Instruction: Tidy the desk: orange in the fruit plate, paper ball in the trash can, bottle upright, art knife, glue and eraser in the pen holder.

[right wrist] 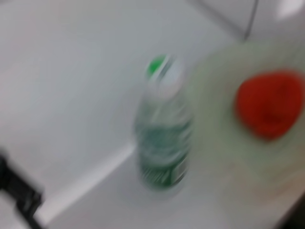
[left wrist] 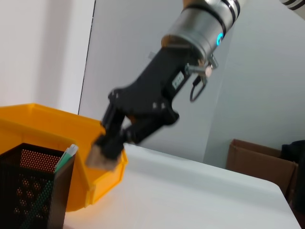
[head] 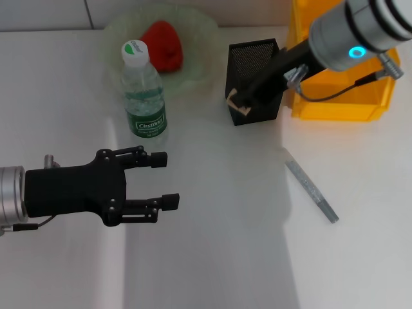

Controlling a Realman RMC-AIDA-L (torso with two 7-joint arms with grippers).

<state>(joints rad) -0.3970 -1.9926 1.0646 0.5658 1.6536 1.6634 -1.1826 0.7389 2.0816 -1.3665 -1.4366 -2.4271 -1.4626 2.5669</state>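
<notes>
Right gripper: reaches in from the far right corner of the desk, its fingers pinched on the eraser, which hangs at the near left face of the pen holder.
Eraser: a small tan block; the left wrist view shows it clamped at the fingertips of the right gripper, level with the rim of the pen holder and beside it, not inside.
Pen holder: the left wrist view alone shows a green-and-white stick standing inside it; the head view shows only the black mesh.
Trash can: at the far right edge, just beside the pen holder.
Left gripper: hovers over the near left part of the desk, fingers spread wide, nothing between them.
Bottle: upright near the far edge, touching or just in front of the fruit plate; the right wrist view shows it blurred.
Orange: lies in the fruit plate.
Art knife: a grey strip lying flat toward the right edge, well apart from the pen holder.
Open room: bare white desk spans the near edge and the middle, between the left gripper and the knife.
</notes>
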